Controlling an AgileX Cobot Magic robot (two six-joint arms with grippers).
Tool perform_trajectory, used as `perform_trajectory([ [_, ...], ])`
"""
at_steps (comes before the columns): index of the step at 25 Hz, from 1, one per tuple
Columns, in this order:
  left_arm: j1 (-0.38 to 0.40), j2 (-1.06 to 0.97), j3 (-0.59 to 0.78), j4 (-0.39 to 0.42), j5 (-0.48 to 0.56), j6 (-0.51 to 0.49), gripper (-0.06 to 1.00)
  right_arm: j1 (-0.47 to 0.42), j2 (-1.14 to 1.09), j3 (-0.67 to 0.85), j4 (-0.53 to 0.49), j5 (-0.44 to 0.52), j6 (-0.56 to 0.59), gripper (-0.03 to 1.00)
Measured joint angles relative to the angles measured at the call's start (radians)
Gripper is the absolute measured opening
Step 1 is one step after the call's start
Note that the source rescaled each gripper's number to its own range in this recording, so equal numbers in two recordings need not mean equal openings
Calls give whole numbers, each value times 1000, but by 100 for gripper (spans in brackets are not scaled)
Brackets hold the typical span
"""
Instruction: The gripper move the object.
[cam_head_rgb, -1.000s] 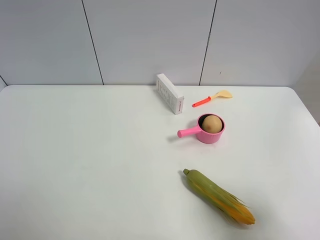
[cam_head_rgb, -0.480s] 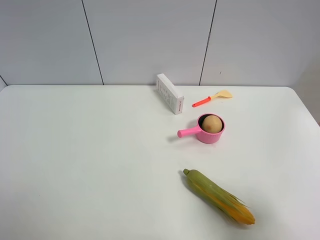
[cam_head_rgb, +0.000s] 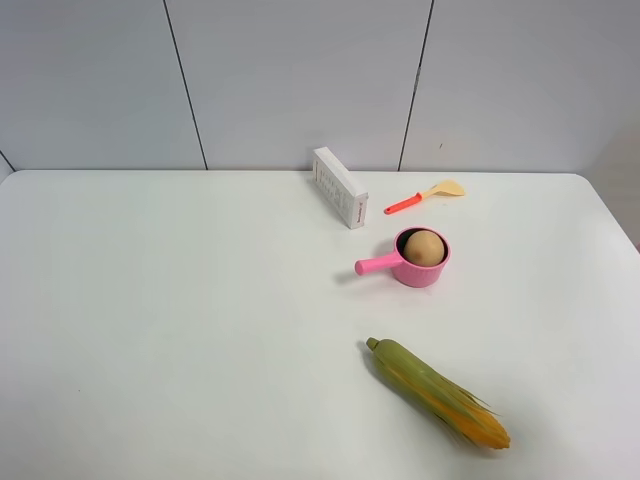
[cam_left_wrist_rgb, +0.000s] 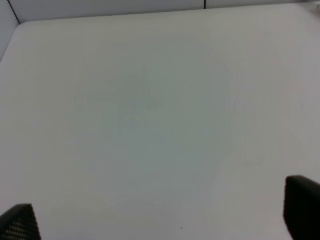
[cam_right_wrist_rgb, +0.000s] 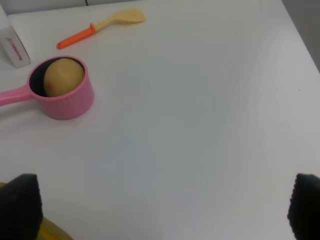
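Note:
The tan egg-shaped object (cam_head_rgb: 424, 247) sits inside the pink pot (cam_head_rgb: 432, 272) at the right middle of the table; it also shows in the right wrist view (cam_right_wrist_rgb: 63, 76) in the pot (cam_right_wrist_rgb: 70, 102). Neither arm shows in the exterior high view. My right gripper (cam_right_wrist_rgb: 162, 210) is open and empty, its black fingertips (cam_right_wrist_rgb: 20, 205) wide apart, well short of the pot. My left gripper (cam_left_wrist_rgb: 160, 217) is open and empty over bare white table, with its fingertips (cam_left_wrist_rgb: 302, 202) at the frame's corners.
A green-yellow corn cob (cam_head_rgb: 438, 393) lies near the front right, its tip showing in the right wrist view (cam_right_wrist_rgb: 47, 231). A white box (cam_head_rgb: 339, 187) and an orange-handled spatula (cam_head_rgb: 424, 196) lie by the back wall. The table's right edge (cam_head_rgb: 612, 225) is close.

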Motion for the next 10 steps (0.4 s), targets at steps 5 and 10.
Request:
perform_trajectory([
  [5,0,0,0,0,0,0,100,0,0,0,0,0,0,100],
  [10,0,0,0,0,0,0,100,0,0,0,0,0,0,100],
])
